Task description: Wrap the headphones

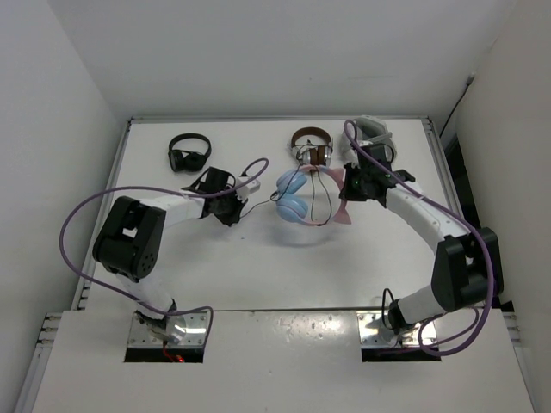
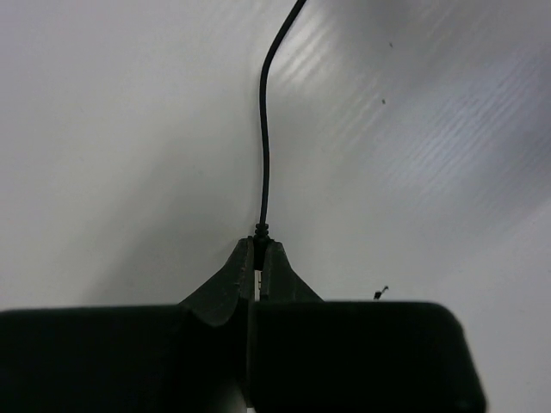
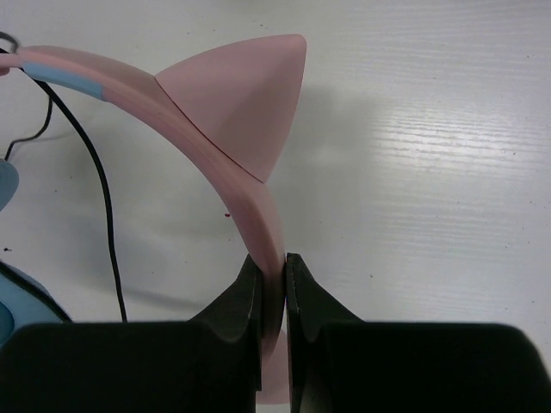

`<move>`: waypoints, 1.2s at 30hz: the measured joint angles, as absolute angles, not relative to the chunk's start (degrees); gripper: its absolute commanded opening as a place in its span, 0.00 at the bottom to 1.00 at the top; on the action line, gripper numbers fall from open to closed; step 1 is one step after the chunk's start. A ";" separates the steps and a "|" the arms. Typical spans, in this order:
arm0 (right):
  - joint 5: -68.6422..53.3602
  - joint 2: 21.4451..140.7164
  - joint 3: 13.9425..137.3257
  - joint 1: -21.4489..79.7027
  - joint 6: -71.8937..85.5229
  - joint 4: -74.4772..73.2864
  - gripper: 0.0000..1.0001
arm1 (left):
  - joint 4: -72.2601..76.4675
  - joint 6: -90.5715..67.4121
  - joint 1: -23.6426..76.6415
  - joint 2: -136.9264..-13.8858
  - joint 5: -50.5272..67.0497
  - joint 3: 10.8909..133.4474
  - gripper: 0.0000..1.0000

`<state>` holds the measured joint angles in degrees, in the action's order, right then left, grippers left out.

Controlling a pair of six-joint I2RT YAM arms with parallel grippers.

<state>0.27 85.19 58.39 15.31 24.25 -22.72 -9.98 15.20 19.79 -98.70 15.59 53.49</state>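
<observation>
Headphones (image 1: pixel 297 202): centre of the top view, held up off the white surface (image 1: pixel 258 275), with the blue cups to the left and the pink headband (image 3: pixel 225 163) to the right.
Left tool (image 2: pixel 258 251): clenched on the cable (image 2: pixel 263 146). In the left wrist view the thin dark line runs from the pinched tips up to the top edge of the frame.
Right tool (image 3: pixel 273 277): clenched on the headband, just below a pink cat ear (image 3: pixel 241 95), at the lower centre of the right wrist view.
Cable path: in the top view it runs from the left tool rightward to the cups, with loops lying inside the headband's arc.
Black pair (image 1: pixel 188 153): upper left of the surface, apart from both arms.
Brown pair (image 1: pixel 312 146): just above the headphones, near the right tool.
</observation>
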 measured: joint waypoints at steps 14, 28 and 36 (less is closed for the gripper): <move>-4.78 86.65 60.69 8.80 29.52 -24.08 0.00 | -10.15 15.79 19.79 -89.91 17.82 42.76 0.00; -13.21 94.45 65.71 7.16 40.69 -23.59 0.00 | -7.77 11.86 21.78 -86.32 21.47 41.15 0.00; -8.21 97.73 68.47 9.02 45.01 -24.47 0.00 | -6.68 9.63 31.75 -85.69 23.29 41.58 0.00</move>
